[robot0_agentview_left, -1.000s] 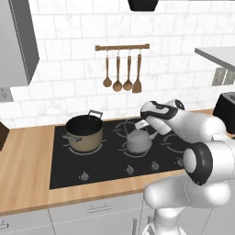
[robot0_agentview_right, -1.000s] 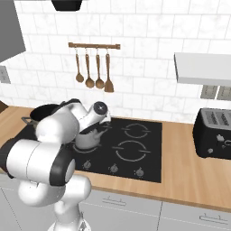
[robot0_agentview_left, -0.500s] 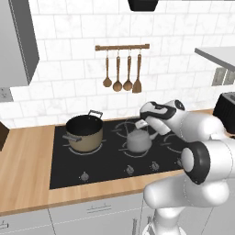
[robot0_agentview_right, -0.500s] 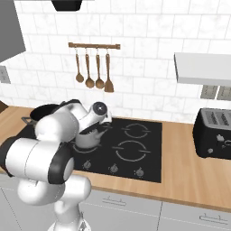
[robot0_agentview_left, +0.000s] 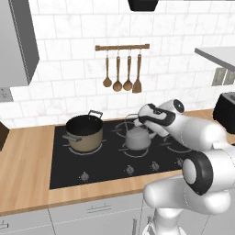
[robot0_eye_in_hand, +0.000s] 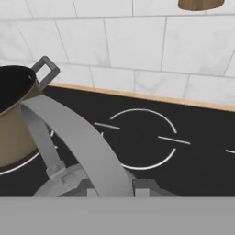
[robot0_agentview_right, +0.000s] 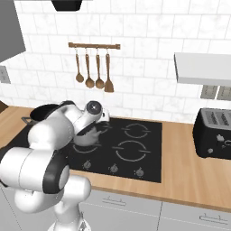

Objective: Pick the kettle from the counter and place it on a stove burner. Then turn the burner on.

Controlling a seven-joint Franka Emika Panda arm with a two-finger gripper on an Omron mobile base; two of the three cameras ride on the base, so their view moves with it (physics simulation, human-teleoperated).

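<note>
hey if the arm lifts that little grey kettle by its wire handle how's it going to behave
The kettle would probably hang and swing, since the gripper is shut on its thin arched handle above the body. It looks metal and rigid, so unlikely to deform. Its squat rounded body hangs just above the stove burner, so it should settle without tipping.

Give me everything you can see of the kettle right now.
The kettle is small, squat and grey, metal by its look, with a rounded body and an arched band handle that crosses the hand view close up. It is held just above the black cooktop, over a front burner mark, right of the tan pot. The hand is shut on its handle.
</note>
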